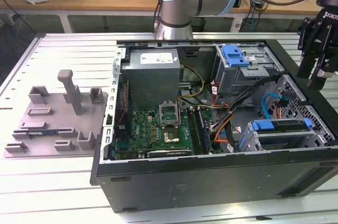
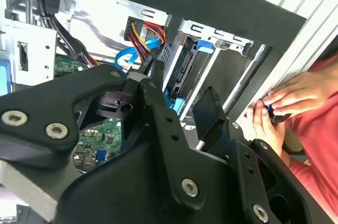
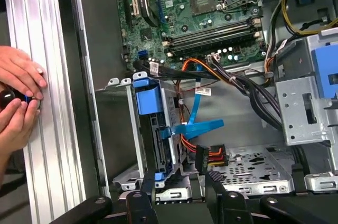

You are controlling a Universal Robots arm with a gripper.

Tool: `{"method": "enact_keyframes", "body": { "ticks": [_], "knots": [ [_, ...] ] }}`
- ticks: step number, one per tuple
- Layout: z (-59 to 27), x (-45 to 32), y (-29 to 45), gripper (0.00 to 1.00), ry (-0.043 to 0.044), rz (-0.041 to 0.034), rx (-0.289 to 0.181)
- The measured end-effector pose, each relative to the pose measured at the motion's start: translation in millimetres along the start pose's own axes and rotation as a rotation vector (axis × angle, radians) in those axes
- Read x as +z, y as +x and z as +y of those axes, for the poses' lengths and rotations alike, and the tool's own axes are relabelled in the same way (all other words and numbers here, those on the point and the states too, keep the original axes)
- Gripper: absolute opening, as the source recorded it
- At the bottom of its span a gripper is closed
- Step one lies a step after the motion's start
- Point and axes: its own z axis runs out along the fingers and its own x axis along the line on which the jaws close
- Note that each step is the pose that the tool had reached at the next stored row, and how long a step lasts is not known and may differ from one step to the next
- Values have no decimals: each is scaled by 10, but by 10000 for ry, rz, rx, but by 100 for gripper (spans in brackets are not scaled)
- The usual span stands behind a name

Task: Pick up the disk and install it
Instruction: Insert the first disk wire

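An open black sheet-metal computer case (image 1: 211,182) is seen lying on its side on a ribbed aluminium bench (image 1: 63,44), with a green printed circuit board (image 1: 158,129) and a plain grey steel power-supply box (image 1: 153,73) exposed inside it. A white sticker is carried on that box, its print too small to be made out. Outside the case, on the exterior view's left, a matt grey plastic fixture (image 1: 53,118) with upright posts and pockets is set on the bench. A glossy blue plastic bracket (image 1: 235,55) is fixed atop the upper metal drive cage within the case. The disk (image 1: 280,124), a flat rectangular drive in a blue plastic carrier frame, is found seated in the perforated metal cage at the case's near corner on the exterior view's right. It is stood on edge, so that only a thin dark strip between blue ends is shown, and its long axis is run parallel to the case's near wall. In the first wrist view the disk (image 3: 158,139) is seen end-on, and its label cannot be seen. The black pincer (image 1: 317,78) is held above the same end of the case, clear of the disk; in the first wrist view the pincer (image 3: 179,189) is seen spread apart with nothing gripped. A person's hands (image 3: 18,92) are rested on the bench beside the case.
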Motion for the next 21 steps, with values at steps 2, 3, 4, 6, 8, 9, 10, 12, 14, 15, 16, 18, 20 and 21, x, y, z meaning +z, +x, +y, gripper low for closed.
{"method": "enact_keyframes", "body": {
  "ticks": [2, 3, 4, 6, 8, 9, 10, 12, 14, 15, 16, 18, 20, 21],
  "knots": [
    [-3, 11, -10, 50, -10, 98, 83],
    [-3, 15, -15, 50, -9, 152, 111],
    [-4, 18, -21, 50, -9, 203, 139],
    [-6, 22, -34, 50, -14, 274, 193],
    [-14, 22, -60, 50, -46, 312, 323],
    [-17, 21, -69, 50, -56, 318, 363],
    [-21, 21, -80, 50, -65, 325, 398],
    [-29, 24, -102, 50, -81, 341, 464],
    [-37, 36, -172, 50, -81, 430, 527],
    [-32, 36, -212, 50, -73, 473, 531],
    [-25, 36, -258, 50, -66, 510, 533],
    [-11, 32, -345, 50, -54, 576, 539],
    [12, 24, -484, 50, -20, 763, 553],
    [15, 27, -503, 50, -10, 834, 558]
  ]
}}
